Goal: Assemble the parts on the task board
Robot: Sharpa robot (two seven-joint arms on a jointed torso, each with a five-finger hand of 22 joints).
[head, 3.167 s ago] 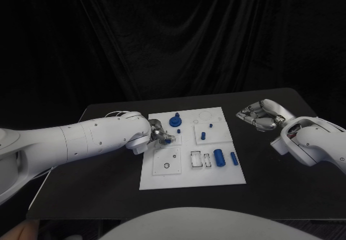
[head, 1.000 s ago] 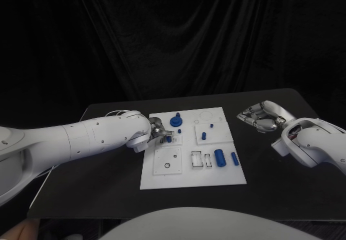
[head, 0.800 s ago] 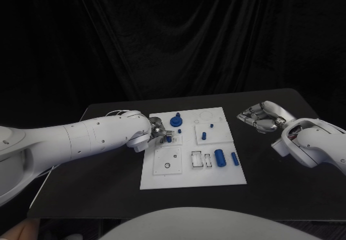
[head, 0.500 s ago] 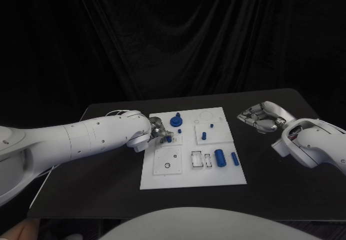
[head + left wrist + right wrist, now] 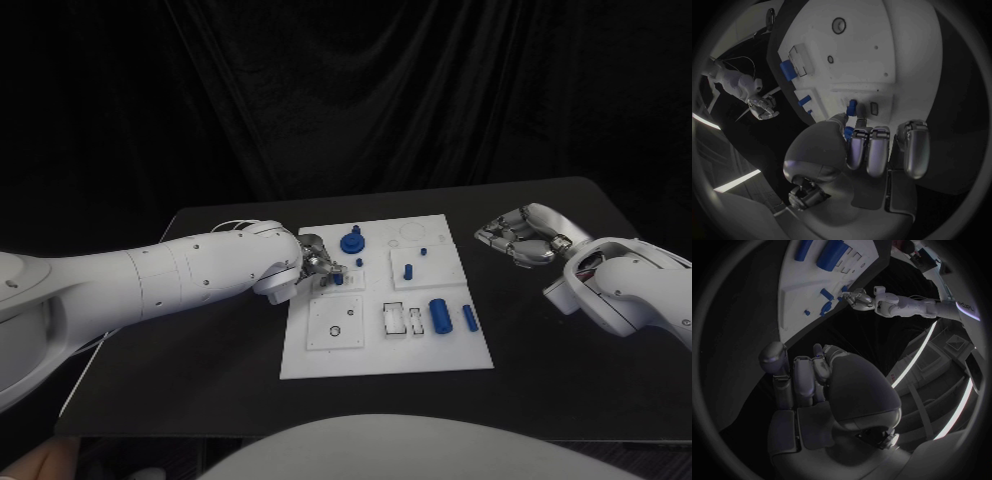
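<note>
Left robot hand (image 5: 320, 268) pinching small blue part (image 5: 852, 106) over task board (image 5: 378, 345), right robot hand (image 5: 522, 234) curled, holding nothing

Black table (image 5: 216, 350) under white task board (image 5: 389, 352)

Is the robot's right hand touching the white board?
No, the right hand hovers over the black table, apart from the task board.

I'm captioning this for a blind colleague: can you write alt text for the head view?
The left robot hand holds a small blue part at the left edge of the white board on a black table. The right robot hand hovers beside the board, fingers curled, holding nothing.
</note>
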